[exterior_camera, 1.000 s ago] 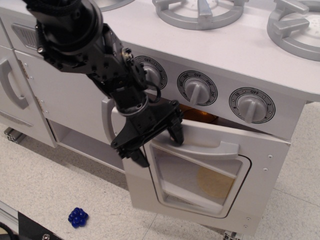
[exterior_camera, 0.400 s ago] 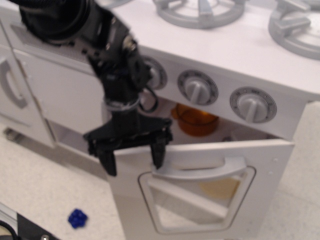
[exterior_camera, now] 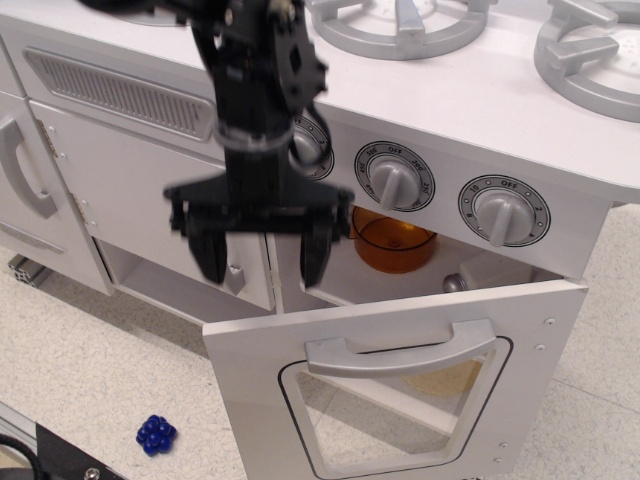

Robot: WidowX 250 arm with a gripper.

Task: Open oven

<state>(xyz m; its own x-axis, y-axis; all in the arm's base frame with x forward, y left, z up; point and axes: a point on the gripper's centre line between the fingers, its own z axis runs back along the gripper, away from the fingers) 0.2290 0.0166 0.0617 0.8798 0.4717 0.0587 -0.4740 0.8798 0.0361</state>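
The white toy oven door (exterior_camera: 400, 400) stands swung well open, its grey bar handle (exterior_camera: 400, 352) and rounded clear window facing me. Three grey dials (exterior_camera: 395, 178) sit on the panel above. Inside the oven cavity an orange translucent pot (exterior_camera: 393, 242) and a small grey knob-like part (exterior_camera: 453, 283) show. My black gripper (exterior_camera: 262, 255) hangs open above the door's left upper edge, fingers pointing down, clear of the handle and holding nothing.
White cabinet doors with vertical grey handles (exterior_camera: 25, 170) stand at left. Grey stove burners (exterior_camera: 400, 22) lie on the top. A blue bumpy toy (exterior_camera: 156, 434) lies on the speckled floor at lower left. A dark edge (exterior_camera: 40, 450) crosses the bottom left corner.
The oven door has swung outward from slightly ajar to wide open. My gripper has let go of the handle, risen and moved left, now above the door's edge.
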